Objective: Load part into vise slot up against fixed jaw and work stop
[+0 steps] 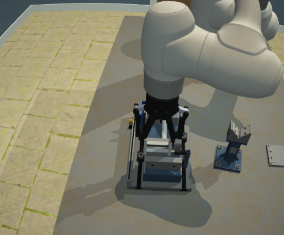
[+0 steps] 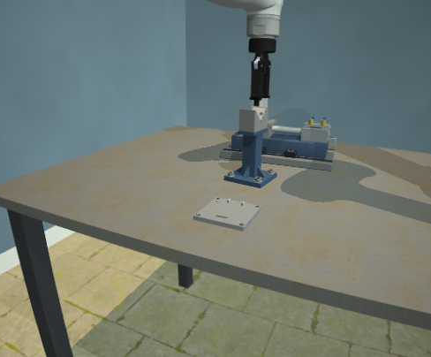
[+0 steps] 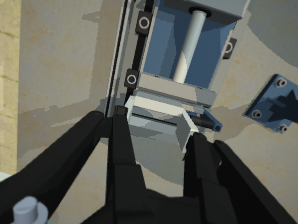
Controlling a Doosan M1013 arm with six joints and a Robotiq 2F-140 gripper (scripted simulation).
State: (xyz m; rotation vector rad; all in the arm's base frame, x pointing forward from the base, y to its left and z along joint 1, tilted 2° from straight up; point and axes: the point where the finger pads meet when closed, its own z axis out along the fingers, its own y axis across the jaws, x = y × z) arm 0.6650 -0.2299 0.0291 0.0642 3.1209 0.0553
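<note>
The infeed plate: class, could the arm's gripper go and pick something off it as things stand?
Probably not yet. The gripper is shut on the block over the vise. The plate itself lies open, with only the V-block standing between.

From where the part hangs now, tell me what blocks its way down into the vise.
Nothing visible does. The pincer holds the part above the open vise, over the gap beside the moving jaw. The work stop points in at one end, beside the path.
</note>
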